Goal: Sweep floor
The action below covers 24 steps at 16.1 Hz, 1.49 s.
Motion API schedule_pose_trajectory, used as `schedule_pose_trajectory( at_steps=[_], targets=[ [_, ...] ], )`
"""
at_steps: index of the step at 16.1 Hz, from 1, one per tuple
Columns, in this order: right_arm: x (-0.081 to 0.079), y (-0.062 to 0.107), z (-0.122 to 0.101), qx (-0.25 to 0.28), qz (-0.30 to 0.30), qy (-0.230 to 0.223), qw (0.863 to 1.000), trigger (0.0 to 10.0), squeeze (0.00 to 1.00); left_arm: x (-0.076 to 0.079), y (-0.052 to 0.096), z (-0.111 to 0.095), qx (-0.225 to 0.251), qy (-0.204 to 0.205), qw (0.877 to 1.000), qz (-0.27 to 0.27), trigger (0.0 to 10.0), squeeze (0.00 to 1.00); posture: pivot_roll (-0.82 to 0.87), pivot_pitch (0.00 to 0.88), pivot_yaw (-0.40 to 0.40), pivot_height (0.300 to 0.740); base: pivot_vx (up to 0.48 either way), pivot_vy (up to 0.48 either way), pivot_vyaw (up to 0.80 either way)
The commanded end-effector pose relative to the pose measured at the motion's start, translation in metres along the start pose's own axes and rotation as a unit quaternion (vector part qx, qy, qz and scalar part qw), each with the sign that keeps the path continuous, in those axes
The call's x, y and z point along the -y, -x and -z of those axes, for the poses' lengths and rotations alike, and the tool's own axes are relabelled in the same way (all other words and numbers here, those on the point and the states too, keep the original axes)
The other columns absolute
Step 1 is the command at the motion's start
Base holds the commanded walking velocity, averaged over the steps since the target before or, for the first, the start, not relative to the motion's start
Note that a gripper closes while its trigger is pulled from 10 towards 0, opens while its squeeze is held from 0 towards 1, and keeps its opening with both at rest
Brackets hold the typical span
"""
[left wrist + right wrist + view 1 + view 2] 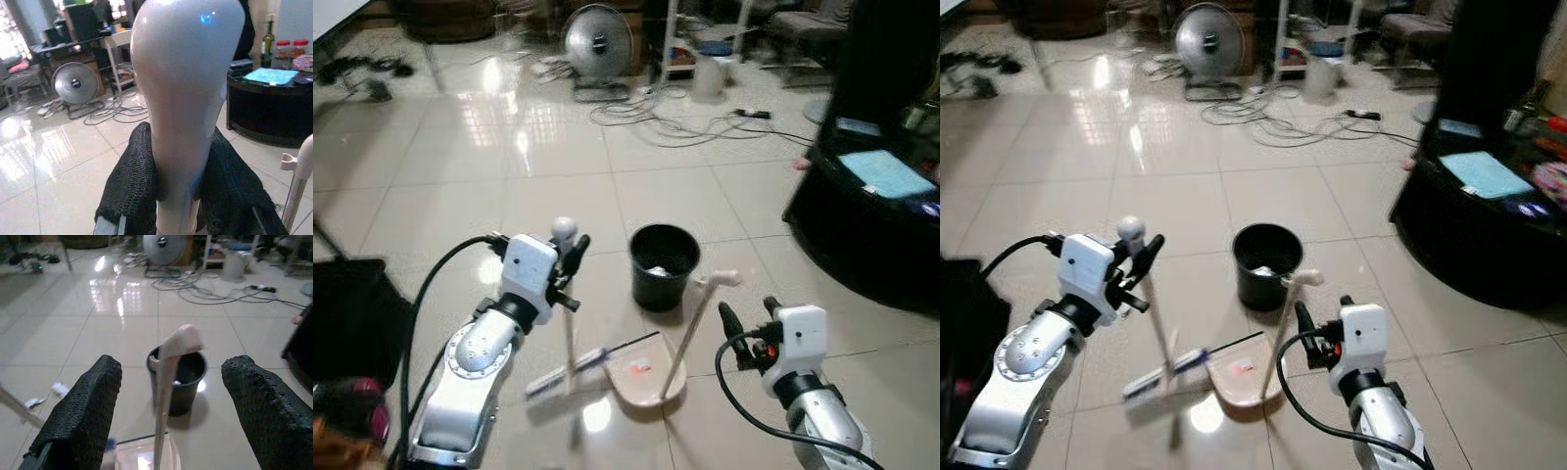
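Beside the black bin (663, 264), left gripper (570, 257) clamps broom handle (564, 231); right gripper (745, 321) gapes, so the unheld dustpan (646, 374) may tip when swept against.

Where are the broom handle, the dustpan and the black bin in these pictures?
broom handle (565, 231), left eye view, rounded top knob.
dustpan (646, 377), left eye view, pan's flat tray.
black bin (656, 289), left eye view, front wall.
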State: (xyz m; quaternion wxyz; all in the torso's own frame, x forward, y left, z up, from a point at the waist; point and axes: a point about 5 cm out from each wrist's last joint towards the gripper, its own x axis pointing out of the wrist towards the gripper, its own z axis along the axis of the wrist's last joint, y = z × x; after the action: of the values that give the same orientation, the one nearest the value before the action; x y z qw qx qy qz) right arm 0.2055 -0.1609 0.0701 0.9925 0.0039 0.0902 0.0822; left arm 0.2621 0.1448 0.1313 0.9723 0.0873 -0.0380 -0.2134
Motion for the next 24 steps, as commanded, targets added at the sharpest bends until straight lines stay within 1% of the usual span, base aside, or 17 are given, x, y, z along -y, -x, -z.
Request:
schedule_pose_trajectory(
  at_steps=[1,2,4,7,9,10,12,15,16,17,18,20,22,23,24],
  targets=[
    [0.0,0.001,-0.001,0.004,-0.002,0.003,1.0,10.0,0.0,0.0,-0.002,-0.009,0.022,-0.006,1.0,0.008,10.0,0.0,0.03,0.05,-0.009,0.74,0.285,0.0,0.8],
    [0.0,0.001,0.0,0.003,0.0,0.002,1.0,10.0,0.0,0.0,-0.002,-0.009,0.022,-0.005,1.0,0.009,10.0,0.0,0.03,0.052,-0.008,0.74,0.311,0.0,0.8],
    [-0.001,0.003,0.003,0.001,0.012,-0.013,1.0,10.0,0.0,0.0,-0.002,-0.01,0.023,-0.004,1.0,0.011,10.0,0.0,0.04,0.049,-0.006,0.74,0.343,0.0,0.0],
    [-0.001,0.007,0.007,-0.007,0.019,-0.015,1.0,10.0,0.0,-0.001,0.0,-0.01,0.024,-0.002,1.0,0.012,10.0,0.0,0.04,0.052,-0.006,0.74,0.342,0.0,0.0],
    [-0.002,0.012,0.012,-0.014,0.021,-0.012,1.0,10.0,0.0,0.002,0.002,-0.01,0.028,0.006,0.999,0.022,10.0,0.0,0.03,0.052,-0.003,0.74,0.0,0.0,0.0],
    [-0.001,0.017,0.017,-0.021,0.031,-0.012,0.999,10.0,0.0,0.002,0.003,-0.008,0.024,0.002,0.999,0.023,10.0,0.0,0.03,0.051,-0.001,0.74,0.0,0.0,0.0],
    [0.003,0.022,0.024,-0.034,0.046,-0.005,0.998,10.0,0.0,0.001,0.003,-0.008,0.021,0.002,0.999,0.024,10.0,0.0,0.03,0.051,0.002,0.74,0.0,0.0,0.0],
    [0.007,0.025,0.031,-0.049,0.082,-0.037,0.995,10.0,0.0,0.001,0.002,-0.008,0.022,0.003,0.999,0.028,10.0,0.0,0.03,0.055,0.005,0.74,0.0,0.0,0.0],
    [0.007,0.025,0.031,-0.049,0.082,-0.037,0.995,10.0,0.0,0.001,0.002,-0.008,0.022,0.003,0.999,0.028,10.0,0.0,0.03,0.055,0.005,0.74,0.0,0.0,0.0],
    [0.012,0.027,0.036,-0.06,0.089,-0.043,0.993,10.0,0.0,0.001,0.002,-0.009,0.022,-0.003,0.999,0.031,10.0,0.0,0.03,0.051,0.003,0.74,0.0,0.0,0.0],
    [0.013,0.028,0.039,-0.066,0.089,-0.043,0.993,10.0,0.0,0.001,0.001,-0.009,0.022,-0.005,0.999,0.031,10.0,0.0,0.03,0.053,0.002,0.74,0.0,0.0,0.0],
    [0.014,0.029,0.041,-0.066,0.091,-0.032,0.993,10.0,0.0,0.0,0.0,-0.01,0.024,-0.005,0.999,0.03,10.0,0.0,0.03,0.055,-0.001,0.74,0.0,0.0,0.0],
    [0.021,0.031,0.046,-0.072,0.116,-0.025,0.99,10.0,0.0,0.0,0.0,-0.01,0.026,-0.004,0.999,0.029,10.0,0.0,0.03,0.056,-0.002,0.74,0.0,0.0,0.0],
    [0.03,0.03,0.05,-0.08,0.149,-0.024,0.985,10.0,0.0,-0.001,-0.001,-0.01,0.027,-0.005,0.999,0.03,10.0,0.0,0.03,0.057,-0.002,0.74,0.0,0.0,0.0],
    [0.034,0.028,0.051,-0.08,0.151,-0.025,0.985,10.0,0.0,-0.001,-0.001,-0.01,0.027,-0.005,0.999,0.029,10.0,0.0,0.03,0.059,-0.002,0.74,0.0,0.0,0.0]
  ],
)
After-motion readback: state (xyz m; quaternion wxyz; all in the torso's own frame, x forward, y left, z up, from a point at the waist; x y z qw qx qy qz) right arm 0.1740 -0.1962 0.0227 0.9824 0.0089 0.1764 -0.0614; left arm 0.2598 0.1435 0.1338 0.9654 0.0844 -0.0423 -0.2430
